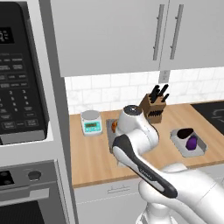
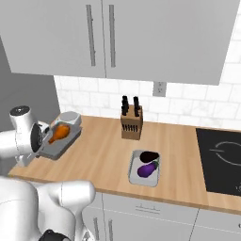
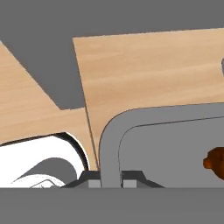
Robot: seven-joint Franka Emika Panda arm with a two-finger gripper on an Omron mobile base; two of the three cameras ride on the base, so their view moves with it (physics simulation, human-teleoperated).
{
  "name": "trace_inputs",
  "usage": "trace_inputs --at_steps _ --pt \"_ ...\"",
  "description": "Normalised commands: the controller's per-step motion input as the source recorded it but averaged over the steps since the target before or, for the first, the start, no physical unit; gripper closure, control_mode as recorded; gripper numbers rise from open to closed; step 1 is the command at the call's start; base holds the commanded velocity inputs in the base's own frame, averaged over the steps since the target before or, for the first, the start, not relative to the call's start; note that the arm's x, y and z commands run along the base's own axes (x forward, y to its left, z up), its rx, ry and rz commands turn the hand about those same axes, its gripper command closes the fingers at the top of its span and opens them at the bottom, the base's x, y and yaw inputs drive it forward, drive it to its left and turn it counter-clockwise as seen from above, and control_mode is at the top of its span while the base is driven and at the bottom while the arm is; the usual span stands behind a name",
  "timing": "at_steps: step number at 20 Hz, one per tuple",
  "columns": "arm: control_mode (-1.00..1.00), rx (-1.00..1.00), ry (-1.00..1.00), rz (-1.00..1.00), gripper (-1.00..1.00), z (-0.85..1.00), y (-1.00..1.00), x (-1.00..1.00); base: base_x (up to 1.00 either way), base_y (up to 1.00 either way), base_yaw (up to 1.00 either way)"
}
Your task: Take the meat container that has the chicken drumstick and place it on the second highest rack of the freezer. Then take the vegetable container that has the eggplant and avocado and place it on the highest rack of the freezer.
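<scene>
The grey meat container [image 2: 55, 147] sits at the counter's left end with the orange-brown chicken drumstick [image 2: 58, 133] in it. My gripper [image 2: 45, 141] is at its near short rim. In the hand view the rim of the container [image 3: 166, 148] runs between my fingertips [image 3: 89, 180], and the gripper [image 3: 111, 180] is shut on it; the drumstick [image 3: 215, 162] lies at the right edge. My arm hides most of this container [image 1: 109, 131] in the left base view. The vegetable container [image 2: 133, 175] holds the eggplant [image 2: 147, 170] and the avocado [image 2: 149, 156]. The freezer and its racks are out of view.
A kitchen scale [image 2: 69, 117] stands just behind the meat container. A knife block [image 2: 131, 123] stands at the back wall, and a black cooktop [image 2: 221, 160] lies to the right. The built-in black oven [image 1: 17, 87] fills the left, and upper cabinets [image 1: 109, 35] hang overhead.
</scene>
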Motion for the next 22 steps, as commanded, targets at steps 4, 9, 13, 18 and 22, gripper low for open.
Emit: trace_inputs --at_steps 4,9,13,18,22 --pt "-1.0 0.0 0.0 0.21 1.0 0.66 -0.67 -0.41 0.0 0.0 0.0" --pt "-1.0 -0.01 0.0 0.04 1.0 0.24 -0.57 -0.65 0.0 0.0 0.0" --pt "-1.0 -0.07 0.0 0.0 1.0 0.21 -0.52 -0.34 0.0 0.0 0.0" --pt "-1.0 -0.01 0.03 0.06 1.0 0.56 -0.64 -0.04 0.0 0.0 0.0" --pt "-1.0 -0.01 0.0 0.04 1.0 0.29 -0.71 -0.04 0.0 0.0 0.0"
